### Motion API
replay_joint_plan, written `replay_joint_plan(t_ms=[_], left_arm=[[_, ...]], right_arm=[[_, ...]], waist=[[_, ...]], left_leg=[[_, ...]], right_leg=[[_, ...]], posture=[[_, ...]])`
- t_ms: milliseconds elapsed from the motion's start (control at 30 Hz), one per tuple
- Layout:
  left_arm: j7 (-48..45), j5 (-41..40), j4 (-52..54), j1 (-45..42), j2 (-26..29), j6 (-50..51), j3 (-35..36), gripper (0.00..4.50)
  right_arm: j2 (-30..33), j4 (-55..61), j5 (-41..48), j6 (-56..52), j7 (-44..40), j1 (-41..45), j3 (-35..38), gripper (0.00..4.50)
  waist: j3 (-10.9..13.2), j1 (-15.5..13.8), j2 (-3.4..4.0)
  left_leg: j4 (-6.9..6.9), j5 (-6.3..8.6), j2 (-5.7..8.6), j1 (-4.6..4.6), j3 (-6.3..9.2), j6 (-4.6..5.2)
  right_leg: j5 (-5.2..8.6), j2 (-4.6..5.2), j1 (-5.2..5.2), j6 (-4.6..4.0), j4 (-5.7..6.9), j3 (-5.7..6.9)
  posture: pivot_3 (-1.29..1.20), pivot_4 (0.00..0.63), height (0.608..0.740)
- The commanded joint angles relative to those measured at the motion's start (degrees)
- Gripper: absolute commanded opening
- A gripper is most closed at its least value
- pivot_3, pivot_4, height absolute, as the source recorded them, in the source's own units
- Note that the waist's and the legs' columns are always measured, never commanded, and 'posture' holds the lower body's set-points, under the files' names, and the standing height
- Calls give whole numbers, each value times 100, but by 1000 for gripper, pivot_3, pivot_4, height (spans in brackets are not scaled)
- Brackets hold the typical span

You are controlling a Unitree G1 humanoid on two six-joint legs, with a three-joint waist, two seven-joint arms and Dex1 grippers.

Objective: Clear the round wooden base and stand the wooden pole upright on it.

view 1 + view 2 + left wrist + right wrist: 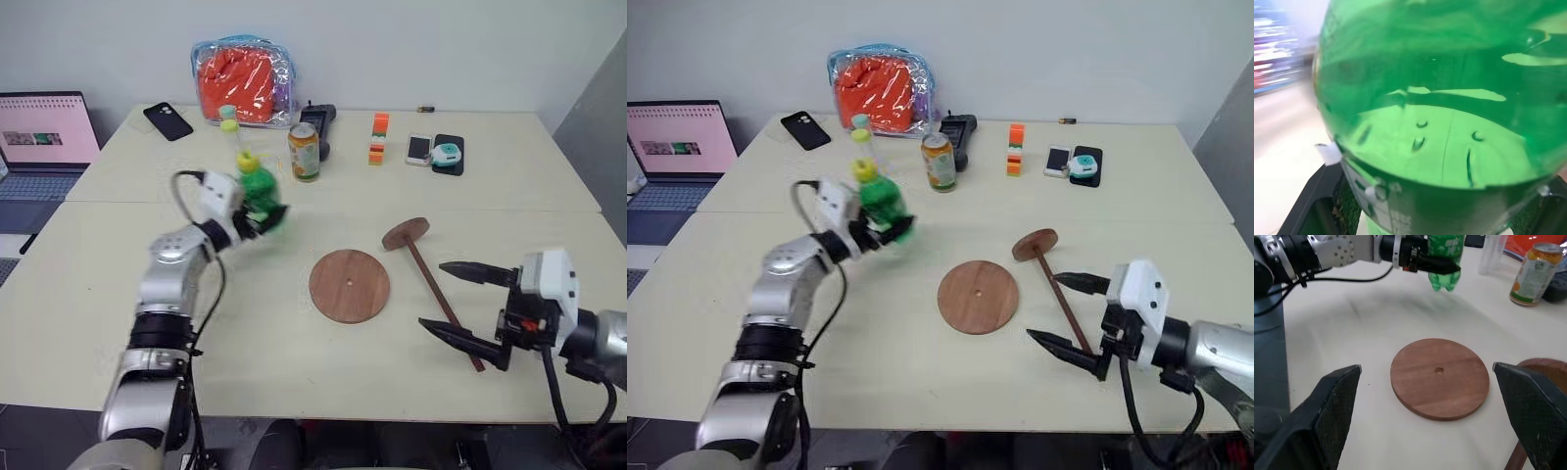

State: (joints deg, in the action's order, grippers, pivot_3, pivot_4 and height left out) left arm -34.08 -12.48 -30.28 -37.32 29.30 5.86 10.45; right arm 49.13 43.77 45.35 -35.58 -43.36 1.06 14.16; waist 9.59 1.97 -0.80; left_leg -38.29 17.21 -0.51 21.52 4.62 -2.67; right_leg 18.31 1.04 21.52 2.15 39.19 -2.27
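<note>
The round wooden base (349,285) lies flat and bare at the middle of the table, its small centre hole showing (1439,377). To its left, my left gripper (263,220) is shut on a green bottle (259,191) with a yellow cap, held slightly tilted above the tabletop; the bottle (1440,98) is pressed between the fingers. The wooden pole (436,294) lies on the table just right of the base, its disc end (406,233) pointing away from me. My right gripper (431,295) hovers open over the pole's near half, with nothing between its fingers.
An orange drink can (304,152) and a clear bottle (231,122) stand behind the held bottle. A bag with orange contents (243,80), a black phone (168,120), stacked blocks (378,137) and phones (419,149) line the far side. A laptop (44,132) sits far left.
</note>
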Motion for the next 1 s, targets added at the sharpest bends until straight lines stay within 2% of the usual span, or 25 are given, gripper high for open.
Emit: replay_joint_plan(t_ms=[33,167,300,533,600,633,667,733,1000], left_arm=[[751,61,-528,-190,404,-344,612,3212],[1053,39,-1089,-128,790,-437,944,3210],[1120,12,-1536,-224,886,-589,1002,3209],[946,-92,-1880,-284,852,-533,986,3209],[953,-70,-1928,-222,844,-544,976,3907],[961,-67,-1928,-202,839,-544,975,3916],[947,-60,-1903,-170,831,-562,961,4266],[929,-62,-1856,-129,817,-572,950,4475],[883,-292,-964,633,749,-259,1080,4475]], right_arm=[[-116,-172,-187,20,51,628,-578,4500],[-335,-488,-267,-70,-91,1443,-1215,4500],[-485,-759,-258,-212,-326,2056,-1657,4500],[-530,-1017,-487,-110,-682,2380,-1928,4500],[-540,-1039,-491,-119,-733,2398,-1936,4500],[-543,-1040,-506,-119,-749,2395,-1937,4500],[-546,-1039,-522,-120,-764,2393,-1934,4500],[-552,-1038,-548,-126,-790,2391,-1926,4500],[-577,-961,-562,-210,-725,2343,-1862,4500]], waist=[[1,-12,-1],[-1,-73,-13],[-4,-81,-23],[-8,-92,-31],[-8,-75,-31],[-8,-62,-31],[-8,-57,-31],[-9,-41,-31],[-9,-27,-31]], left_leg=[[2,0,1,4,4,0],[-4,-13,7,49,9,-24],[-42,-13,13,93,25,-25],[-66,-13,24,116,34,-24],[-66,-13,23,115,32,-24],[-66,-13,23,115,32,-24],[-66,-13,22,115,32,-24],[-66,-13,22,113,31,-24],[-66,-13,15,105,23,-23]], right_leg=[[0,0,5,0,0,5],[0,7,37,1,-9,14],[-3,16,59,5,0,19],[-3,21,81,6,35,33],[-3,21,82,6,38,32],[-3,21,82,6,39,32],[-3,21,83,6,41,32],[-3,21,84,6,44,31],[-3,26,85,6,57,21]], posture=[[0,150,740],[0,150,740],[0,150,740],[0,150,740],[0,150,740],[0,150,740],[0,150,740],[0,150,740],[0,150,740]])
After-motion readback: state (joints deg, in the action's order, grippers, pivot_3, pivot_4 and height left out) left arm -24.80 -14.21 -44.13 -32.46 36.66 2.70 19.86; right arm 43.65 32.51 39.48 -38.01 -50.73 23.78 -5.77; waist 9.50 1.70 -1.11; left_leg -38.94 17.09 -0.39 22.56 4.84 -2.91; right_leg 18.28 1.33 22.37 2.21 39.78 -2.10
